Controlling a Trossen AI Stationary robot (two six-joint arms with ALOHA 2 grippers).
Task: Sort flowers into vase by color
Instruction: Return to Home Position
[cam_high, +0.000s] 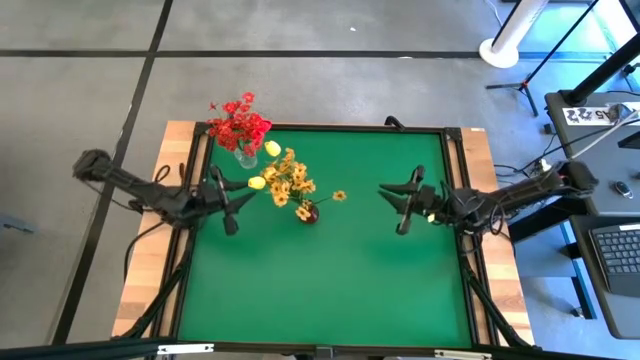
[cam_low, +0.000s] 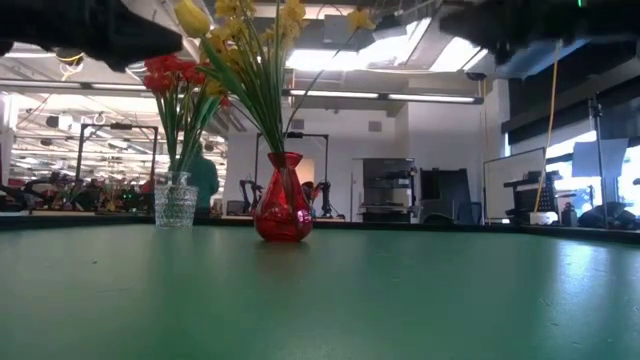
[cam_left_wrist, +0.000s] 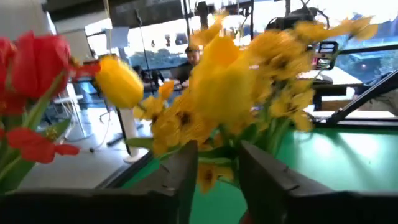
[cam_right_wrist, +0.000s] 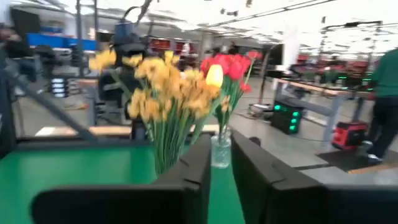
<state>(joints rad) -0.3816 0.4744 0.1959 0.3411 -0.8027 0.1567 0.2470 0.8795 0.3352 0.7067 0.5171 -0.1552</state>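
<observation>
My left end effector (cam_left_wrist: 219, 155) hangs empty, fingers apart. Just ahead, yellow artificial flowers (cam_high: 288, 183) stand stems upright, blossoms up, in a bulbous red glass vase (cam_low: 283, 205). Red flowers (cam_high: 238, 122) stand likewise beyond. The right end effector (cam_right_wrist: 221, 140) is narrowly parted and empty.

Left arm (cam_high: 140, 192), right arm (cam_high: 520, 190): dark, slim, jointed; blocky black fingers (cam_left_wrist: 267, 180)

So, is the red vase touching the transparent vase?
Apart. The low view shows the red vase and the transparent vase standing on the green table with a clear strip of background between them.
</observation>
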